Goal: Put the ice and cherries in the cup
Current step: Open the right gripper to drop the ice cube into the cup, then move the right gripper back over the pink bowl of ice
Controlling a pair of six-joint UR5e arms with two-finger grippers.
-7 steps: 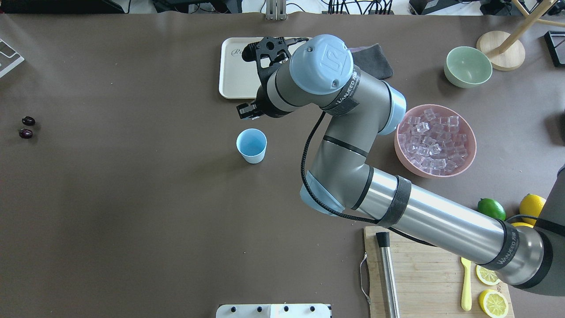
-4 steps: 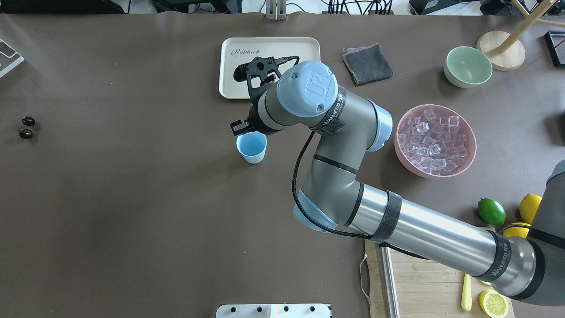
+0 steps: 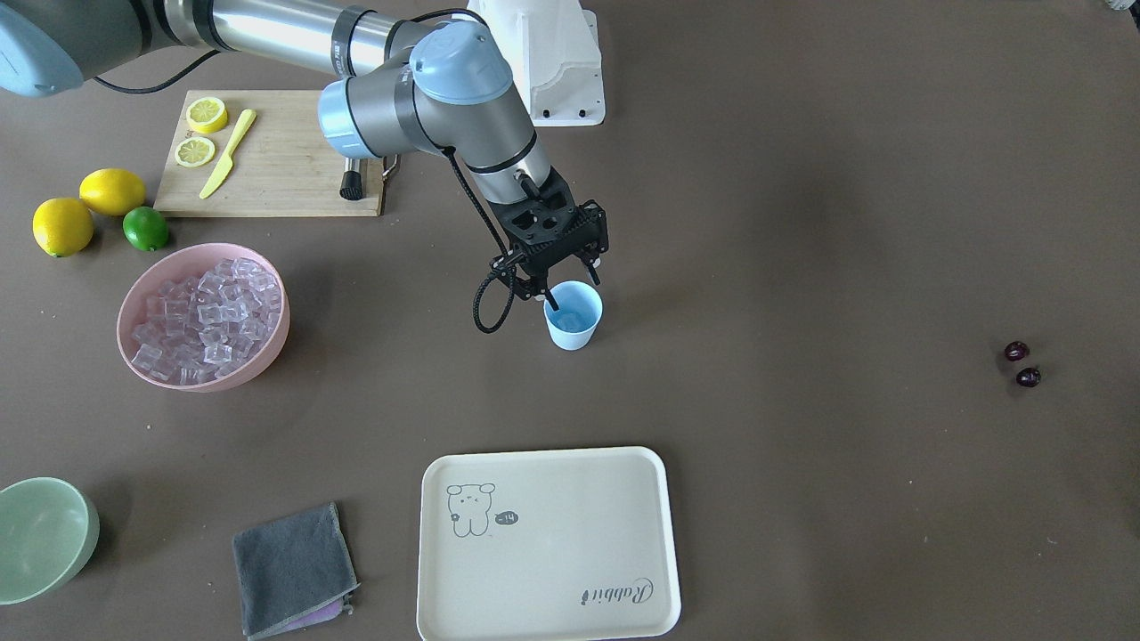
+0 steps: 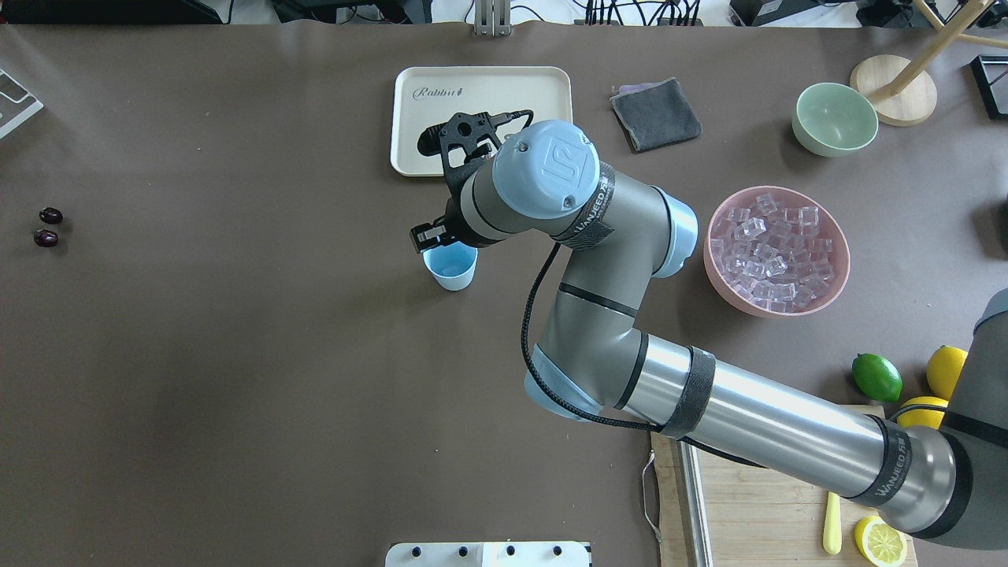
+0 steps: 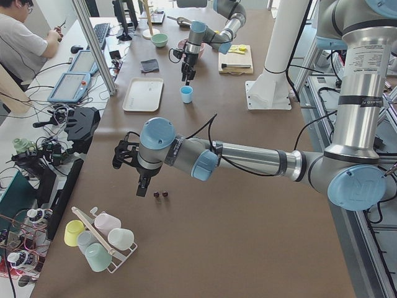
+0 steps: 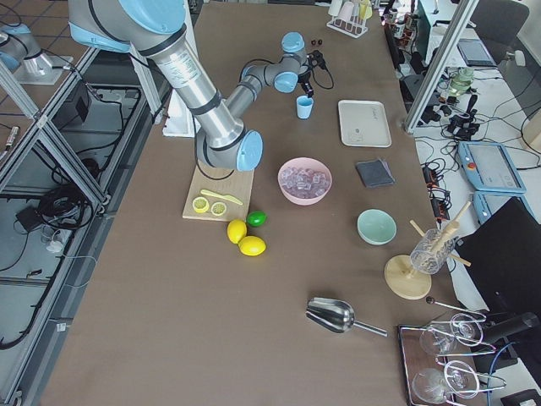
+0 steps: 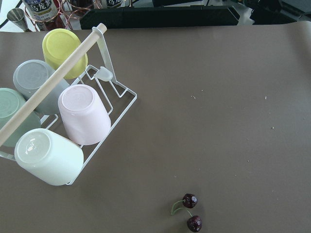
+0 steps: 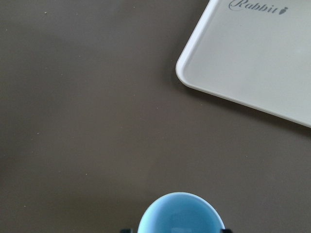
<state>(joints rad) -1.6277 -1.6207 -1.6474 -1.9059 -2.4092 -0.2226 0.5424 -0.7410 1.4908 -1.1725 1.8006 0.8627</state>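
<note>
The pale blue cup (image 4: pixel 453 272) stands mid-table, also in the front view (image 3: pixel 570 334) and at the bottom of the right wrist view (image 8: pixel 180 216). My right gripper (image 3: pixel 573 287) hangs over its mouth, fingers apart, both tips still above the rim; I cannot tell what lies in the cup. The ice (image 4: pixel 776 252) fills a pink bowl (image 4: pixel 746 303) at the right. Two cherries (image 4: pixel 49 226) lie at the far left, also in the left wrist view (image 7: pixel 192 212). My left gripper (image 5: pixel 141 189) hovers by them; I cannot tell if it is open.
A cream tray (image 4: pixel 543 87) lies behind the cup, with a grey cloth (image 4: pixel 655 114) and a green bowl (image 4: pixel 835 118) to its right. A lime (image 4: pixel 876 376), lemons and a cutting board (image 4: pixel 756 504) sit near right. A cup rack (image 7: pixel 63 121) stands near the cherries.
My right gripper has moved from the tray's front edge toward me and down, and now sits over the cup's mouth. The cup and the cherries have not moved.
</note>
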